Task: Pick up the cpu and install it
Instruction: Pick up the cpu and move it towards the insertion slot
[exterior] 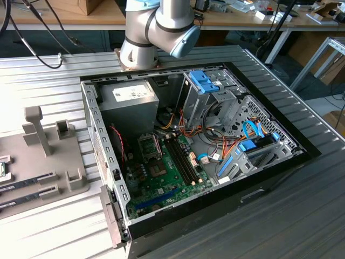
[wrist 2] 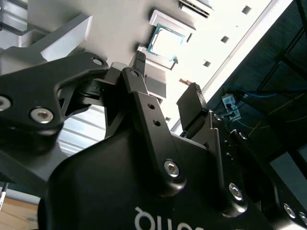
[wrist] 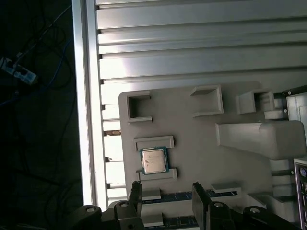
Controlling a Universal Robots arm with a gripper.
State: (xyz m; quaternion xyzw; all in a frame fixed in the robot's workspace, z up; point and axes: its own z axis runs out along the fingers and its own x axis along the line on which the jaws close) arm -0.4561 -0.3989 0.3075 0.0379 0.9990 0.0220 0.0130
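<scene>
We record the cpu (wrist: 153, 160) lying flat in its slot on the grey holder (wrist: 196, 143) on the bench (wrist: 192, 43), untouched, just beyond the fingertips of our spread, empty hand (wrist: 167, 194), nearer one finger.

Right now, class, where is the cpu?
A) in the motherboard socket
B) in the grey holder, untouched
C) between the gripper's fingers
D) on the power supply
B: in the first wrist view the cpu lies in the grey holder, and the open gripper hangs apart from it, empty.
</scene>
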